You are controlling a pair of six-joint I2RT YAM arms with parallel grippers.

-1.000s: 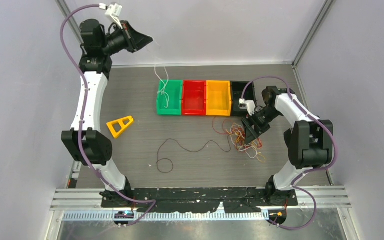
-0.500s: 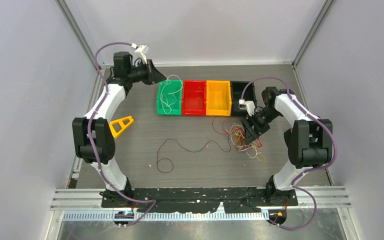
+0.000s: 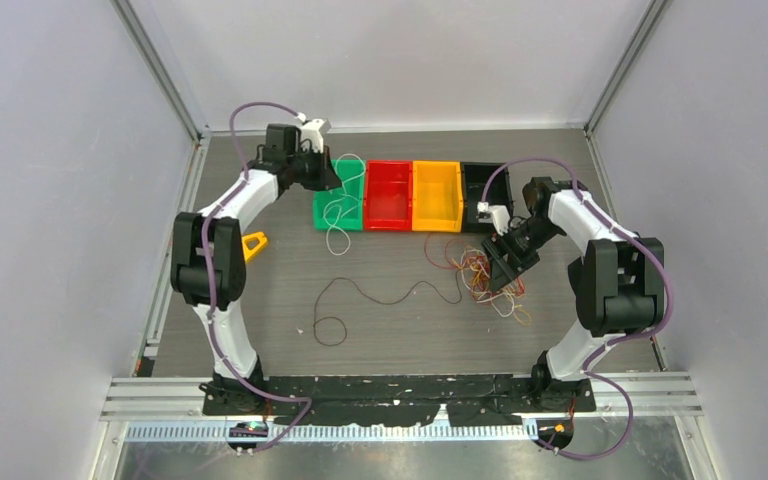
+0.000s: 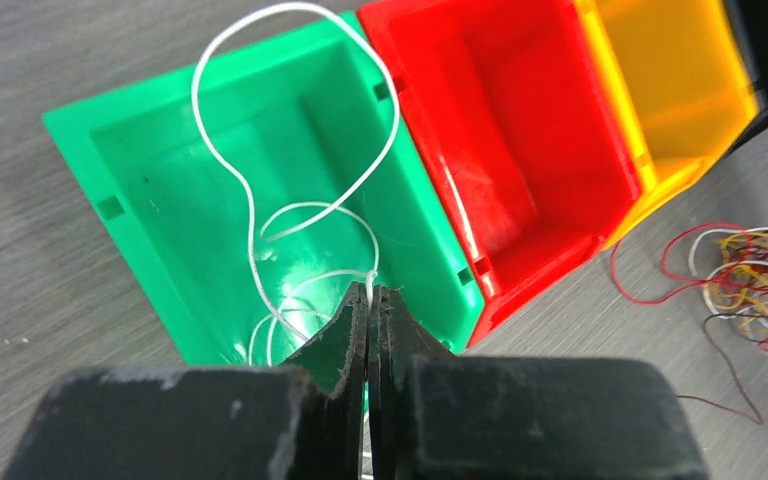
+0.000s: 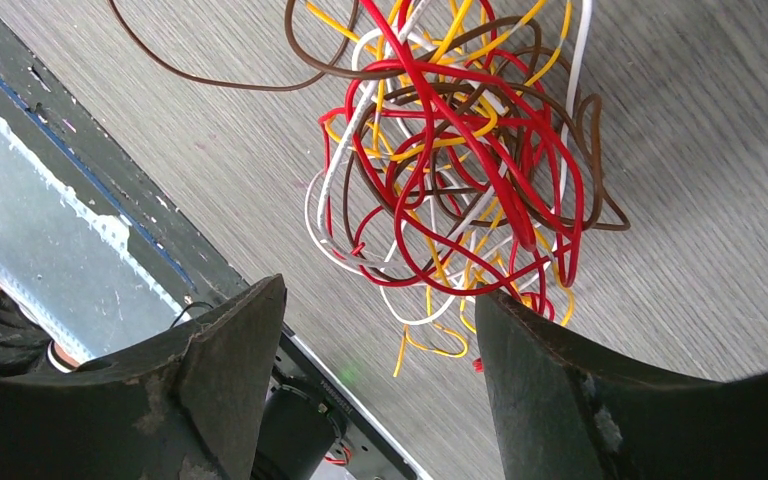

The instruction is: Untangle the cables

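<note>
L gripper point(image 4: 370, 292) pinched tight on white cable point(image 4: 250, 200), which lies mostly in green bin point(image 4: 90, 150), tail over its near rim. Brown cable point(image 3: 380, 296) trails out of tangle, nearer me than bin. R gripper point(image 5: 380, 320) spread wide above tangle point(image 5: 460, 150), right of bin. I judge: early, most wires unsorted.

Four bins point(image 3: 411, 195), one yellow triangle point(image 3: 254, 244) — one cable tangle point(image 3: 485, 280), one loose cable point(image 3: 380, 296).

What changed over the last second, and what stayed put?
The left gripper swung down from high at the far left to the green bin, jaws shut on the white cable, whose loops now lie mostly in that bin. The right gripper, open above the tangle, and the trailing brown cable stayed put.
</note>
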